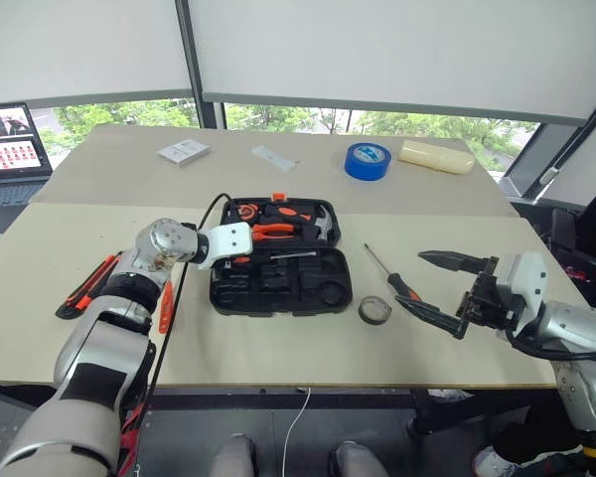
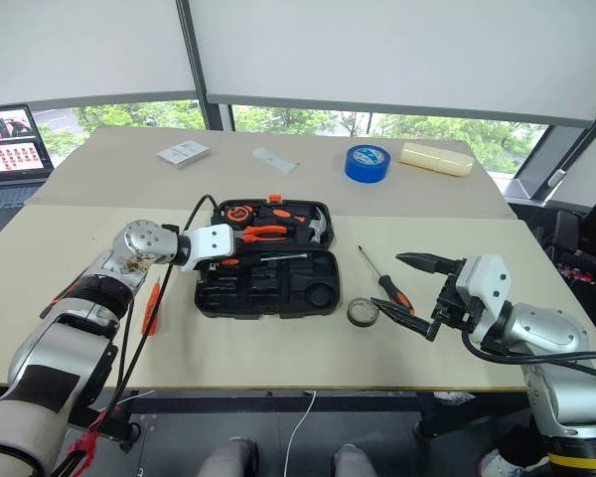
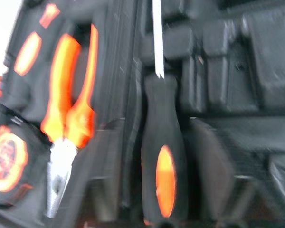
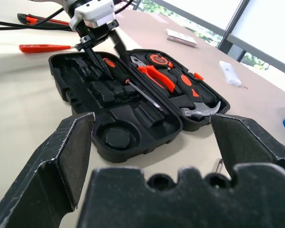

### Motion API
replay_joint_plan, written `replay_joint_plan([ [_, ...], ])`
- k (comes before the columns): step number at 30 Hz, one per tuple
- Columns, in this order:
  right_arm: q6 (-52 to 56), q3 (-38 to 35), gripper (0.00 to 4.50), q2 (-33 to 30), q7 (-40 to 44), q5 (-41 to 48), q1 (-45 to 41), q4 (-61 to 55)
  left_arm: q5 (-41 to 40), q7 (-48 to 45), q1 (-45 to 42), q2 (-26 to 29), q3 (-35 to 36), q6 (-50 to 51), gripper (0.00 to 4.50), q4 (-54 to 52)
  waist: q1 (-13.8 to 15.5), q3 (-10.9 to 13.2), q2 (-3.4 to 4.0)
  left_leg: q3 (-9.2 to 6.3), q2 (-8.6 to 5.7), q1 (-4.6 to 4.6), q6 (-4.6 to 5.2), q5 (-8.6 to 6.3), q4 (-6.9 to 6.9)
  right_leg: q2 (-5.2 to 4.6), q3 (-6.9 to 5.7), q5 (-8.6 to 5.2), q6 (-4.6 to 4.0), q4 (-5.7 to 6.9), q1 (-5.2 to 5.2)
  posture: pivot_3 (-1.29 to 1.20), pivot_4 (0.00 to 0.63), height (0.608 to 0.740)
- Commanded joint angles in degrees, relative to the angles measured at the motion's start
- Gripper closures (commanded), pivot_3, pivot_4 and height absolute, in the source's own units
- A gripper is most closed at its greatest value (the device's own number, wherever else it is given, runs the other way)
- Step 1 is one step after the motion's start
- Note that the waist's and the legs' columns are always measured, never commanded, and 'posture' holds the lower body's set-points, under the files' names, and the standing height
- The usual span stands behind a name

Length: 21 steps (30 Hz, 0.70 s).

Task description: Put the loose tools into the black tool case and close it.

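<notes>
Lower centre of the left eye view, the small dark tape ring (image 1: 374, 310) and an orange-black-handled long screwdriver (image 1: 392, 275) lie loose on the worktop (image 1: 278, 348) by the wide-open, empty right gripper (image 1: 443, 288). Mid-frame, the open black plastic tool case (image 1: 278, 288) holds a second screwdriver (image 4: 133, 85) — the left gripper (image 4: 99, 47) stands parted above its handle. Best lift straight up, clear of the handle.

Office or lab room: pale beige worktables (image 1: 278, 348), open laptop (image 1: 10, 149), wide windows with white roller blinds (image 1: 397, 50).
</notes>
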Motion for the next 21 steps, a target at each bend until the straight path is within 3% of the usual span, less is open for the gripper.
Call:
replay_joint_plan([
  [1,0.5,-1.9,0.0,0.3,-0.4,1.3,0.5,-2.3,-8.8,-2.4,-1.3,-2.0,8.0,3.8,1.47,-0.5,0.1,0.0,-0.01,-0.01,0.0,-0.03,0.0,0.0,0.01,0.0,-0.01,0.0,0.0,0.0,-0.01,0.0,0.15,0.74],
  [2,0.6,-1.9,0.0,0.3,-0.5,1.4,0.6,-2.3,-10.2,-3.2,-1.1,-2.3,9.4,5.4,1.47,-0.6,0.0,0.0,0.0,-0.03,0.0,-0.05,0.0,0.0,0.03,0.0,-0.02,0.0,0.0,0.0,-0.01,0.0,0.15,0.74],
  [5,0.9,-2.2,0.0,0.8,-0.7,1.9,1.3,-2.6,-14.0,-4.8,0.3,-2.6,13.1,11.7,2.19,-1.4,-0.1,0.0,0.0,-0.05,-0.01,-0.05,0.0,0.0,0.04,0.0,-0.03,0.01,0.01,0.01,0.0,0.0,0.15,0.74],
  [11,0.8,-1.9,0.0,2.3,-1.7,1.7,1.3,-2.1,-12.4,-1.2,3.5,-5.0,12.8,18.2,4.42,-3.0,-0.1,0.0,0.01,-0.06,-0.02,0.01,0.0,0.0,0.05,0.0,-0.03,0.0,0.03,0.04,0.05,0.0,0.15,0.74],
  [21,0.3,-2.9,0.0,2.7,-1.2,1.4,3.9,-1.2,-7.2,0.9,3.9,-7.6,9.3,19.6,4.48,0.3,0.3,0.0,0.04,-0.15,-0.07,-0.01,0.0,0.0,0.16,0.0,-0.02,0.01,0.05,0.04,0.16,0.0,0.15,0.74],
])
